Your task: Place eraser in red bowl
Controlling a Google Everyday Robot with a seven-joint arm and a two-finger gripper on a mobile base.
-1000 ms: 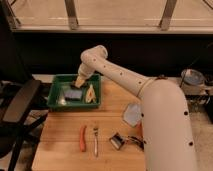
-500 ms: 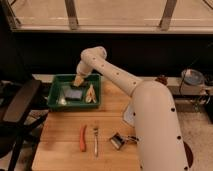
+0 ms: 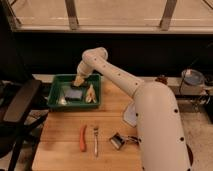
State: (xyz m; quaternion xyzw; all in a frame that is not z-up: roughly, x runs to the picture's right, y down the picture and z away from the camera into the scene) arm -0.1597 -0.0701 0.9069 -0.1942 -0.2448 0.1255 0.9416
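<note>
Now gripper [image 3: 80, 80] hangs w/ jaws wide, nothing held, at 12 o'clock rim of green tray [image 3: 70, 106], blue pad [image 3: 74, 93] just below.

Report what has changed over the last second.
The arm's thick lower section drifted slightly left in the view. The gripper barely moved, hovering over the back of the green tray, and took hold of nothing. The blue sponge in the tray and the orange object and fork on the table stayed put.
</note>
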